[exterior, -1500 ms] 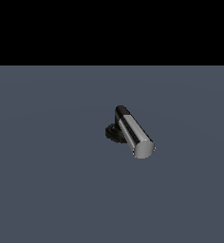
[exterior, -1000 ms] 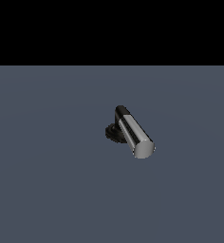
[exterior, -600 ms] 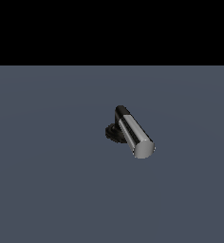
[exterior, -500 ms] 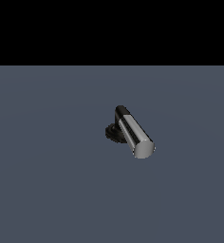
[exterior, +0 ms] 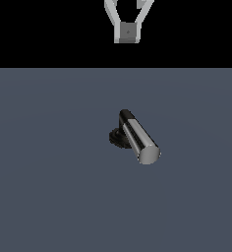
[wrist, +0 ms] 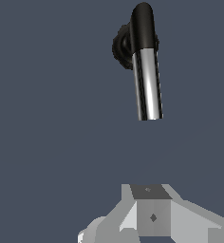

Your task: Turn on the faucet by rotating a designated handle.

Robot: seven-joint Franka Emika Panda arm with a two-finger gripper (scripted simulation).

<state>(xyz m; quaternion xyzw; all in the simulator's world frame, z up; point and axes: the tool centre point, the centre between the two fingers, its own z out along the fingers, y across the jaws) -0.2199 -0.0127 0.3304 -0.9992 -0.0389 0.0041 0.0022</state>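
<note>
silver handle (exterior: 141, 139), gripper (exterior: 128, 33) well apart

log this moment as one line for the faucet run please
phase: approach | gripper: in view at top edge, high above faucet, jaw state unclear | handle: untouched | contact: none | floor: grey
</note>
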